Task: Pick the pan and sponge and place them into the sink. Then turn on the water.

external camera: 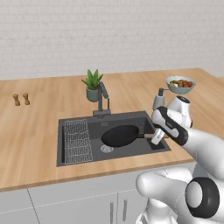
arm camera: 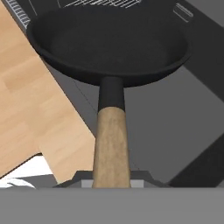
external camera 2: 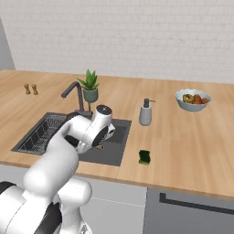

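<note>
Gripper point(external camera: 158, 138) pinching pan point(external camera: 120, 135) by wooden handle, over sink point(external camera: 70, 159) beside wire rack point(external camera: 78, 141). Sponge point(external camera 2: 145, 156) on counter point(external camera 2: 183, 151), right of basin.

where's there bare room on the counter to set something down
Free: the long stretch between the shakers and the sink, and the wood right of the sponge, below the bowl. Crowded: behind the sink, around the tap, plant and soap bottle.
</note>
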